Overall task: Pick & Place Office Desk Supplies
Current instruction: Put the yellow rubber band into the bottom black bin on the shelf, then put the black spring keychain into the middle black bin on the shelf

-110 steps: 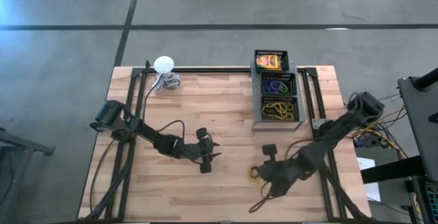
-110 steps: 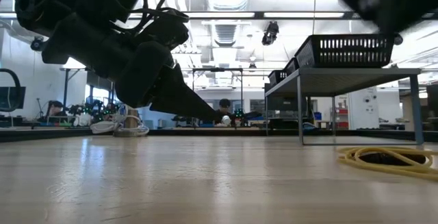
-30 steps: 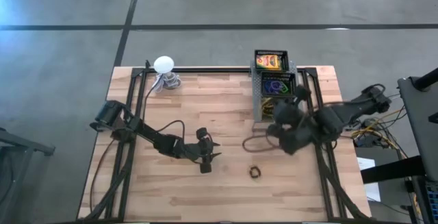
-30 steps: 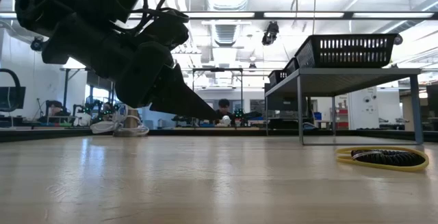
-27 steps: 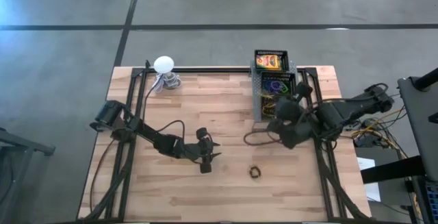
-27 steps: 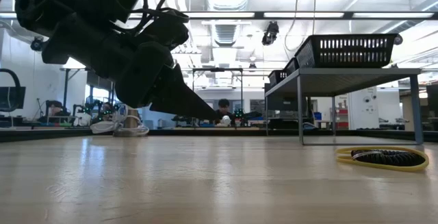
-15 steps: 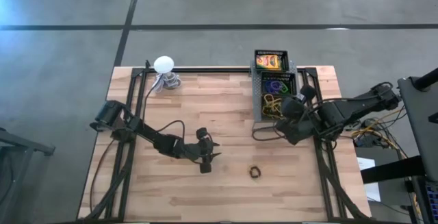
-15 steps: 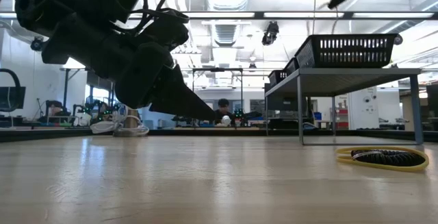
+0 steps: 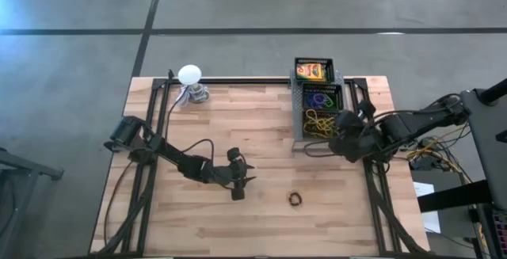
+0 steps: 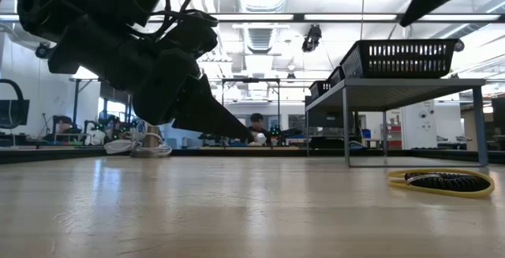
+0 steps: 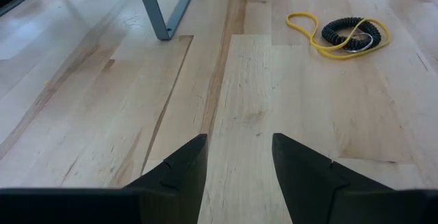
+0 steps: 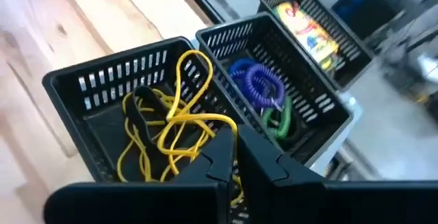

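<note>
Bench [image 9: 261, 203]: pale wood planks on a black frame. Black three-bin tray [image 9: 299, 120] stands raised on a grey frame at the far right of the bench. Far bin: yellow box [image 9: 312, 70]. Middle bin: blue, purple and green rings [image 9: 319, 99]. Near bin: yellow bands [image 9: 317, 121], tangled.

Right tool [image 9: 333, 122] hangs over the near bin, fingers pinched together, holding nothing.

Left tool [image 9: 246, 172] hovers low mid-bench, fingers apart, holding nothing.

One band around a dark coil [image 9: 295, 199] lies on the bench, right of the left tool.
</note>
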